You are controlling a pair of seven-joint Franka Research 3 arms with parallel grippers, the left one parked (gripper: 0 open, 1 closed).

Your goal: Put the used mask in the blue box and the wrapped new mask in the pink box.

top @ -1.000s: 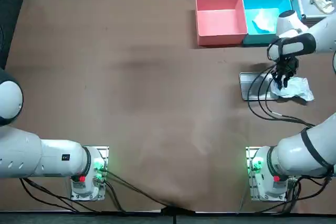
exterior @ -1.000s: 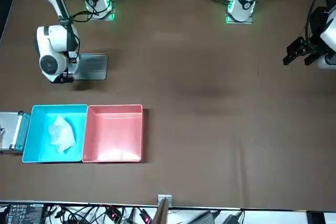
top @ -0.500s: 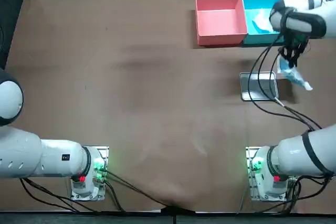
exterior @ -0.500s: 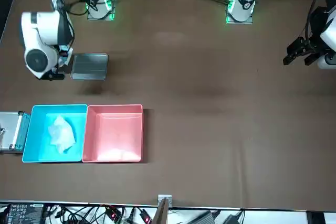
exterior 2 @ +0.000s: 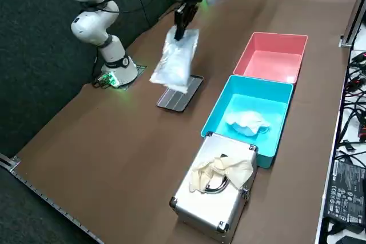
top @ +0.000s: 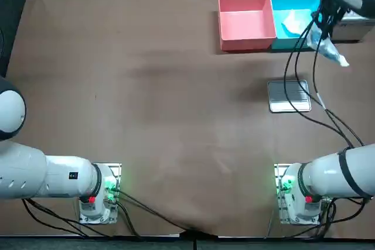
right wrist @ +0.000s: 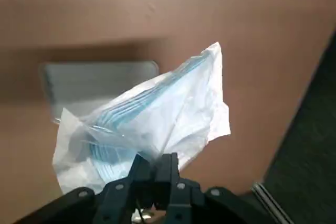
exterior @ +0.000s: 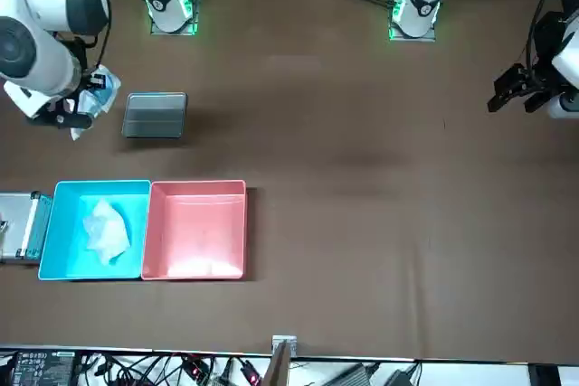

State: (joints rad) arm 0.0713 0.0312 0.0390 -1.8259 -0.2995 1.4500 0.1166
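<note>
Nearest my base sits the grey metal tray [top: 288, 96], empty. A second ago my right hand [right wrist: 157, 163] was down at the desk beside that tray, closing on the packet. Now it is raised well clear and has swung outward toward the boxes, its fingers pinched tight on one edge of the wrapped new mask [right wrist: 152, 114]. The packet hangs free below them, touching nothing. It is somewhere above the strip between the tray and the boxes; I cannot fix it closer than that. So I judge the pick done and the carry under way. Beyond it, the blue box [exterior 2: 271, 104] already holds the used mask [exterior 2: 247, 123], so that half looks finished. The pink box [exterior 2: 269, 61], touching the blue one on its inner side, is bare. The packet is loose and swings from a thin pinch, so I would cross over the blue box without dipping and release only once fully over pink.
</note>
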